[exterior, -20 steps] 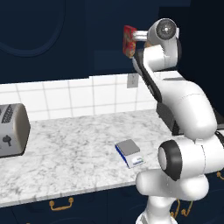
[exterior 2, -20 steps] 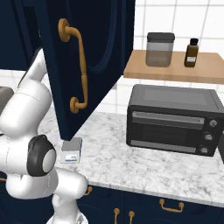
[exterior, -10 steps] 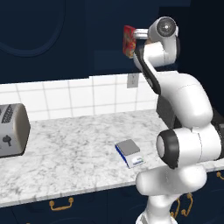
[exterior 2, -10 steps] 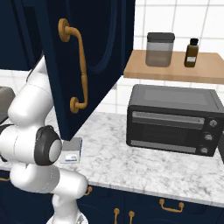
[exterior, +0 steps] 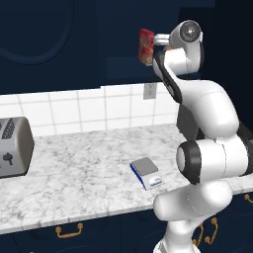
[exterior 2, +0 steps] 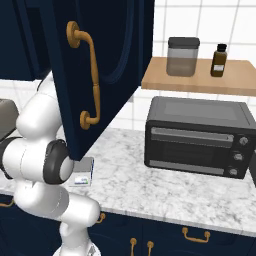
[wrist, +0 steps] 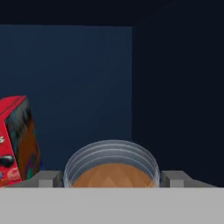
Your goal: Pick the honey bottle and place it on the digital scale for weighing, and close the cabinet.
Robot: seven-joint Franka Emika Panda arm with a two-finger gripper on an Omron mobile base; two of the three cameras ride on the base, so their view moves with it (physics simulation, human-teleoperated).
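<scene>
Up inside the open cabinet (exterior 2: 100,75), the gripper (wrist: 111,178) sits around the honey bottle (wrist: 112,166), one grey fingertip (wrist: 46,178) just off each side of its pale lid. Can't really tell if the pads are actually touching the jar or just framing it. Red printed box (exterior: 146,46) stands right beside it on the same shelf. Down on the marble counter (exterior: 74,173) the digital scale (exterior: 147,173) has nothing on it, well apart from the toaster (exterior: 14,146) at the far left. Cabinet door with the brass handle (exterior 2: 89,80) hangs wide open, toaster oven (exterior 2: 197,136) off to the right
</scene>
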